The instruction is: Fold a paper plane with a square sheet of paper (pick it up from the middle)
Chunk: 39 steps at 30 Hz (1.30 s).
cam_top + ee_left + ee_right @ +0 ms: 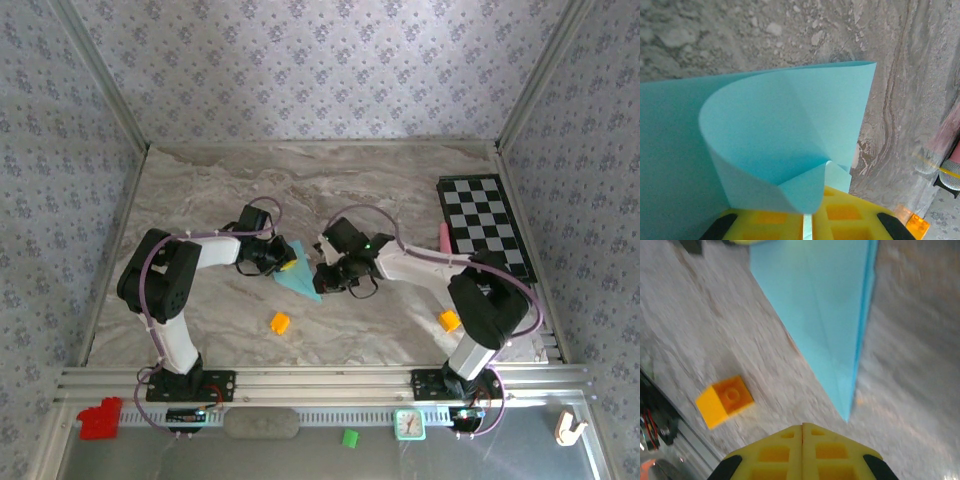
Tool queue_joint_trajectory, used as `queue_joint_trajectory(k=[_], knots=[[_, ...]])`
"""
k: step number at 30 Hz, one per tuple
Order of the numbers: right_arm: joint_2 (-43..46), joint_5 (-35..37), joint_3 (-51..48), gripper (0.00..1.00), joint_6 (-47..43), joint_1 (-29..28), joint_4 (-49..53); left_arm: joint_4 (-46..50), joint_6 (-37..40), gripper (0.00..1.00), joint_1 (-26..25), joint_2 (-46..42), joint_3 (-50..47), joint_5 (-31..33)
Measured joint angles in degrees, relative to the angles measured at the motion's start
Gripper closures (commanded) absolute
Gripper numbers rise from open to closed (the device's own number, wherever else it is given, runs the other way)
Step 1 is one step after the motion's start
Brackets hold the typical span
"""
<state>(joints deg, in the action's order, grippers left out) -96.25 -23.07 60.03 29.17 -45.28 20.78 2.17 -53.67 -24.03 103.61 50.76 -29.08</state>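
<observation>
Tip of paper (832,325) pointed at right fingers (797,440), just ahead; those were shut, empty. Curled flap sat pinched in left fingers (785,226).

Robot lab test booth: aluminium frame (320,378), floral-papered panel walls (320,70), marble-print tabletop (350,190).
</observation>
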Motion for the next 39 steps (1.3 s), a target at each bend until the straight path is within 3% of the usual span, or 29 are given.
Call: queue_joint_trajectory(k=[10,18,29,39], knots=[[-10.97,0.81,4.7,0.97,1.05,0.02,-3.85,0.81,-1.09,0.86,-0.48,-0.07,0.55,0.39],[-12.83,1.31,4.83,0.97,1.05,0.5,-3.96,1.09,-0.83,0.83,-0.52,-0.55,0.7,0.44],[-13.79,-2.71,4.72,0.97,0.13,2.14,-4.52,2.75,10.86,0.82,-0.28,-1.27,1.4,-0.09],[-14.62,-4.22,5.68,0.97,-0.5,2.67,-3.32,2.56,18.51,0.82,3.1,-0.59,3.06,-0.24]])
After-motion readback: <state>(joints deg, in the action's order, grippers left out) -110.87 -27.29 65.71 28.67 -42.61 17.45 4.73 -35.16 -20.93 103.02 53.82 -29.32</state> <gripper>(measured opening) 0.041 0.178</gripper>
